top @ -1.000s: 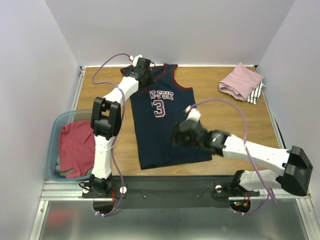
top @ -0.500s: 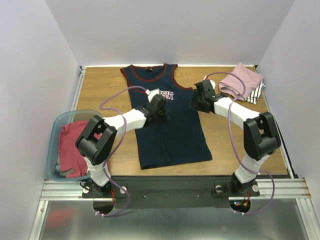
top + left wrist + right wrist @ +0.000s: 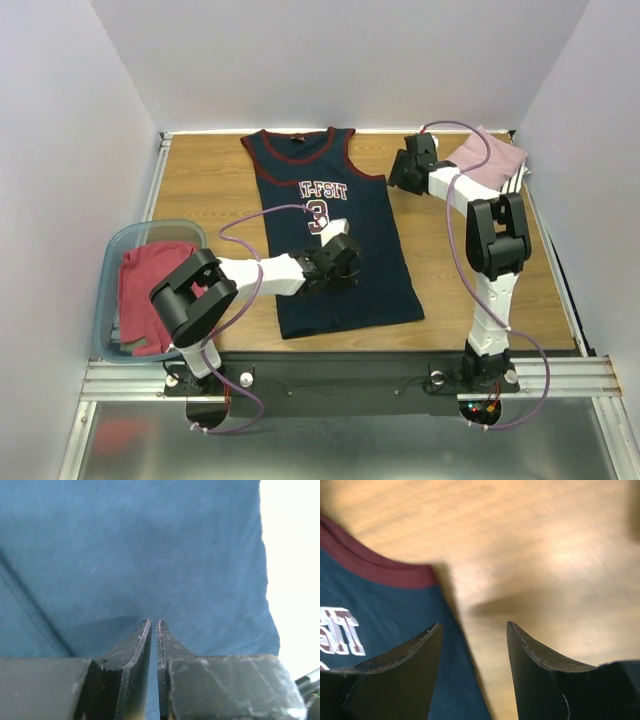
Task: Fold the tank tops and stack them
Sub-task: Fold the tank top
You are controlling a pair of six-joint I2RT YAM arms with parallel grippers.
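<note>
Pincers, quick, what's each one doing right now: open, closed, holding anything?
Left pincer: closed over the navy jersey, no cloth visible between its fingers.
Right pincer: open, empty, over the table beside the navy jersey.

Navy jersey [image 3: 385, 270], maroon trim [image 3: 380, 570]

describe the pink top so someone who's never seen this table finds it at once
Go to the far right corner of the wooden table. The dusty pink top lies loosely folded there, resting on a white black-striped one. It is the only pink cloth; the navy jersey lies flat mid-table.
</note>
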